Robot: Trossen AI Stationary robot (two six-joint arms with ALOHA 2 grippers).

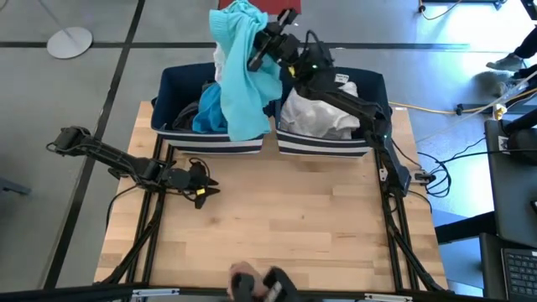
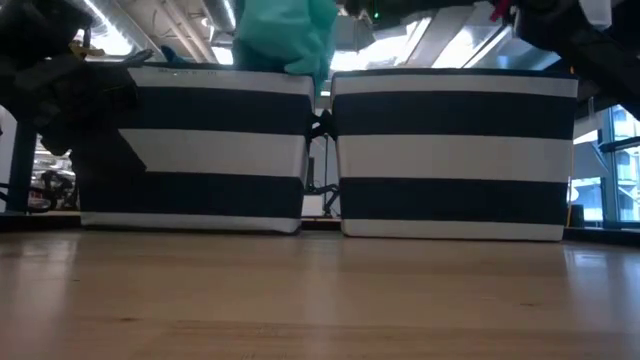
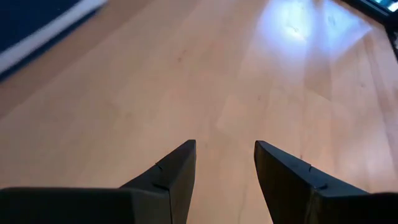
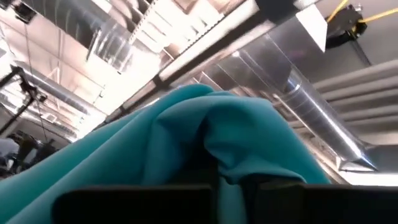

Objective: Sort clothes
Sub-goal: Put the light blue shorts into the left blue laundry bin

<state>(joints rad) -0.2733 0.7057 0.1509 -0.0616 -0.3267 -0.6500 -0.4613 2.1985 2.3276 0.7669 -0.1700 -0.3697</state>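
Note:
A turquoise garment hangs high over the left navy striped bin, held by my right gripper, which is raised above the bins. It also shows in the low view and covers the lower part of the right wrist view. The left bin holds dark clothes and a bit of white. The right bin holds white clothes. My left gripper is open and empty, low over the bare table at the left. My right gripper is shut on the turquoise garment at a bunched fold near its upper part. The fingers tilt upward. The garment is lifted, drapes over and hangs slack below the gripper, and its lower end reaches down to the left bin.
The two navy bins with white stripes stand side by side at the table's far edge. The wooden table lies in front of them. A dark object sits at the near edge. Cables and equipment stand right of the table.

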